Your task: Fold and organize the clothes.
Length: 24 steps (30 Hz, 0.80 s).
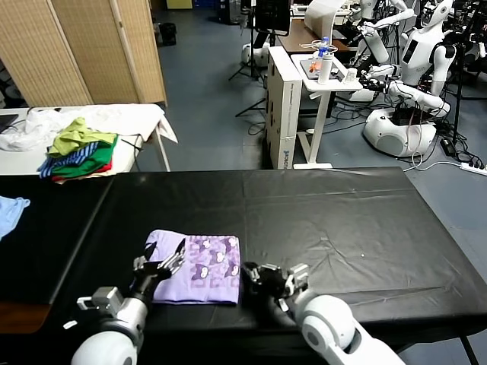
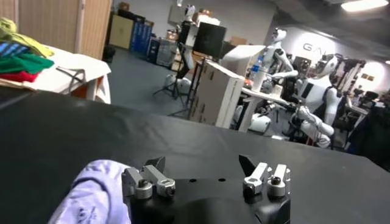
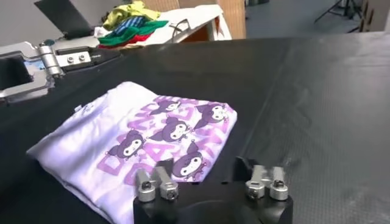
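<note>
Your right pincer sits low in the frame, just right of centre, at the right edge of the shirt. In its wrist view its jaws stand apart with nothing between them. The print lies just ahead of the right pincer, not in its bite. I judge it is lined up on that edge either to take a hem or to press the fold flat; which of the two, you cannot tell from here.

Your left pincer is at the lower left, over the shirt's left edge. It is wide open and empty too, and its wrist view shows only a lavender bulge of cloth beside one finger, not between the two.

Between the pincers the shirt lies as a compact rectangle, print side up, flat on the black table near its front edge — a shape that suggests the folding is mostly done. With both pincers bracketing it, one at each side, the pose suits a two-sided lift or a last tidy-up.

Farther out, a blue garment shows at the left margin, and a pile of green, striped and red clothes sits at the upper left on a white table — both well apart from the shirt, so neither should snag your move.
</note>
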Motion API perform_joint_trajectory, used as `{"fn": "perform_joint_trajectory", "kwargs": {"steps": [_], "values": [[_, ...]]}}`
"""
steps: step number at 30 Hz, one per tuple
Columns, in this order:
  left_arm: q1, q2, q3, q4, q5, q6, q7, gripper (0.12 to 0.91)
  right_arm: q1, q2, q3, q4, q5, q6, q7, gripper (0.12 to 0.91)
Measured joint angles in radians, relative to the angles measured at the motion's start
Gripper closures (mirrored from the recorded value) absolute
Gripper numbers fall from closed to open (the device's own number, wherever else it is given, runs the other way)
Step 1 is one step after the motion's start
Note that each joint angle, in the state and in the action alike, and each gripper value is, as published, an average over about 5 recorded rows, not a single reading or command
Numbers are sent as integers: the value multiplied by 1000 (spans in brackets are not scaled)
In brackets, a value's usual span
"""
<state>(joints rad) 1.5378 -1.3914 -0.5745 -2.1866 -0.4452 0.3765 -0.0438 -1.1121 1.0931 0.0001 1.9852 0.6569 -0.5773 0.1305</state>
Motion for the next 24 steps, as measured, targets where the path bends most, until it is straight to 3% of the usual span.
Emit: {"fn": "perform_joint_trajectory", "kwargs": {"steps": [5, 11, 15, 21, 23, 24], "values": [[1, 1, -9, 7, -2, -4, -1, 123, -24, -28, 58, 20, 39, 1, -9, 886], [5, -9, -9, 11, 2, -6, -1, 123, -13, -17, 61, 26, 89, -7, 6, 846], [8, -20, -9, 15, 5, -7, -1, 123, 2, 2, 39, 13, 91, -12, 8, 642], [9, -27, -8, 18, 8, -7, -1, 123, 23, 28, 3, -13, 77, -14, 4, 268], [10, -28, -8, 18, 8, -7, -1, 123, 27, 34, -8, -22, 70, -14, 3, 190], [11, -28, -9, 18, 8, -7, -1, 123, 28, 37, -14, -27, 66, -15, 2, 194]]}}
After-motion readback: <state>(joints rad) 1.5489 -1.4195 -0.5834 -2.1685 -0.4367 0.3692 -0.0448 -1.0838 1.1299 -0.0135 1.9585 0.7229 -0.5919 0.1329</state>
